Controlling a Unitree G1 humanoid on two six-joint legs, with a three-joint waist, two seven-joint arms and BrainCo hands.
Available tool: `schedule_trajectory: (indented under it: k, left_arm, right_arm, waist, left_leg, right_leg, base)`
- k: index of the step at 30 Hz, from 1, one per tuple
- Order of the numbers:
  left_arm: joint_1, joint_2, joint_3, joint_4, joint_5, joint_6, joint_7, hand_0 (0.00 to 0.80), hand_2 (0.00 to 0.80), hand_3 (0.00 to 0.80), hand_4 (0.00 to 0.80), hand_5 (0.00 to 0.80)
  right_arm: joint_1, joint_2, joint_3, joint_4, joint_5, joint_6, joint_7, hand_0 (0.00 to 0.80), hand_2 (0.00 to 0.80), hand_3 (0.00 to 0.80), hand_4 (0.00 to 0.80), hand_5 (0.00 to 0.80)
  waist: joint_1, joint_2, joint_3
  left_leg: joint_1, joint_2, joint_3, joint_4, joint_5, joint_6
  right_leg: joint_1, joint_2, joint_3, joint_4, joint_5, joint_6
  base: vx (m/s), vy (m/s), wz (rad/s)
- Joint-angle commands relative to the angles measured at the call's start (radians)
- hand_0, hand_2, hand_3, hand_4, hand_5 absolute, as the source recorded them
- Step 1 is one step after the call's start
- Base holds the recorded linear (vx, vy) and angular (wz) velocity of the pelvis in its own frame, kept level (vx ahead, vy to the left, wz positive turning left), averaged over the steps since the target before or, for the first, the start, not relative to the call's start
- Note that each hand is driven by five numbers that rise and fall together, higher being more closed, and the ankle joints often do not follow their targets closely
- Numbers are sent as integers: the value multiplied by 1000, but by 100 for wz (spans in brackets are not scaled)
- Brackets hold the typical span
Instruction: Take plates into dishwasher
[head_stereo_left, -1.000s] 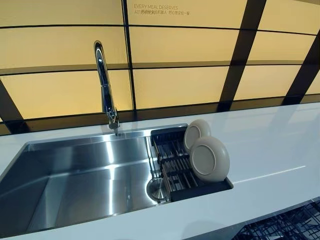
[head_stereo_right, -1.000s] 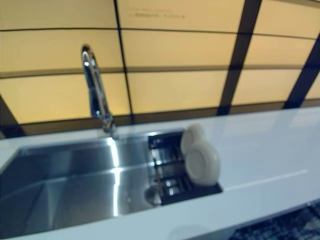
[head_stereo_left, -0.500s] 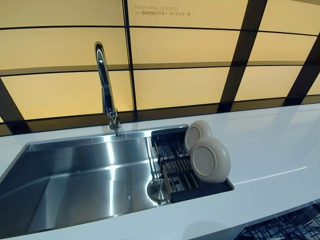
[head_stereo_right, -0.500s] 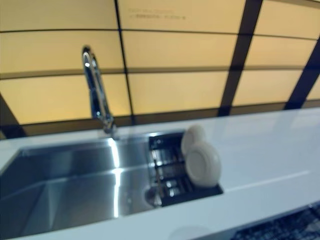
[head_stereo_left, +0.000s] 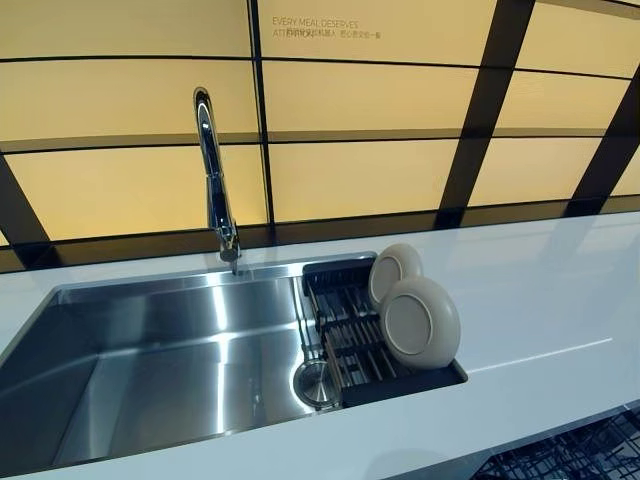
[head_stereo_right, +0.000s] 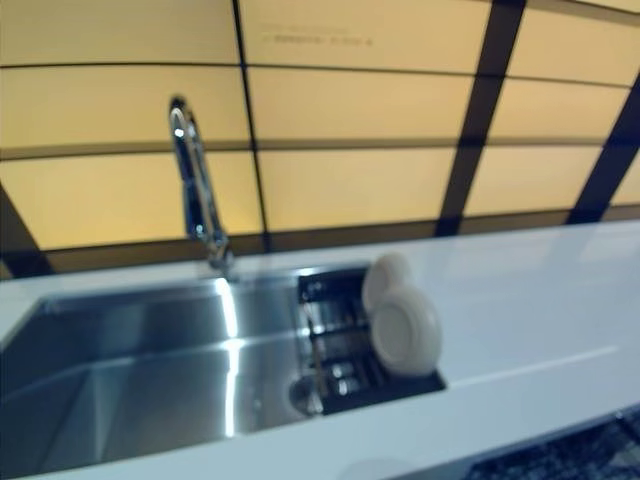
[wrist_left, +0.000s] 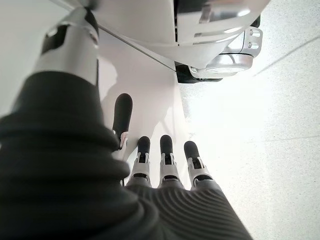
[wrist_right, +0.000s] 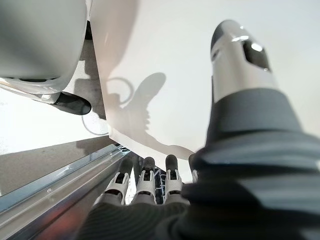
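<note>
Two beige plates stand upright on edge in a black dish rack (head_stereo_left: 345, 300) at the right end of the steel sink (head_stereo_left: 150, 350). The larger front plate (head_stereo_left: 420, 322) partly covers the smaller back plate (head_stereo_left: 393, 270). A dark wire dishwasher rack (head_stereo_left: 575, 458) shows at the lower right corner, below the counter edge. Neither hand appears in the eye views. My left hand (wrist_left: 167, 160) hangs low beside a white cabinet front, its fingers straight and empty. My right hand (wrist_right: 145, 182) also hangs low with straight fingers and holds nothing.
A tall chrome faucet (head_stereo_left: 213, 180) rises behind the sink. A round drain (head_stereo_left: 313, 380) lies next to the dish rack. White countertop (head_stereo_left: 540, 300) stretches to the right, with a yellow panelled wall (head_stereo_left: 350, 180) behind. A metal rail (wrist_right: 60, 185) runs near my right hand.
The whole picture has shifted down a little, so the camera has moved. The plates and the rack have not moved.
</note>
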Motion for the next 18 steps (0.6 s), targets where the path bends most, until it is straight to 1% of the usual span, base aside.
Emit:
schedule_trajectory:
  k: [1,13,16,18]
  left_arm:
    - [-161,25,26,16,36,-48,10,0,0,0,0,0]
    - [-153,29,30,22,38,-46,9,0,0,0,0,0]
    - [-149,31,33,21,32,-57,0,0,0,0,0,0]
    - [-151,31,35,10,1,-86,-13,0,0,0,0,0]
  right_arm:
    - [-71,-12,-3,-8,-4,-7,10,0,0,0,0,0]
    - [-76,-11,9,-16,0,-14,2,0,0,0,0,0]
    - [-75,-14,5,-10,-1,-18,8,0,0,0,0,0]
    - [-73,-14,6,-10,-1,-17,8,0,0,0,0,0]
  waist:
    - [-24,-38,0]
    - [-15,-37,3]
    - [-15,-35,4]
    - [-14,-34,4]
  left_leg:
    - [15,-46,18,-8,-8,32]
    - [14,-45,12,-8,-8,33]
    - [17,-43,13,-8,-8,31]
    - [18,-42,11,-8,-7,29]
  right_leg:
    - [54,-63,25,-57,85,76]
    - [58,-64,15,-56,80,75]
    - [61,-63,13,-57,80,75]
    - [62,-63,10,-58,80,75]
  base:
    - [0,0,0]
    - [3,-4,3]
    - [0,0,0]
    - [0,0,0]
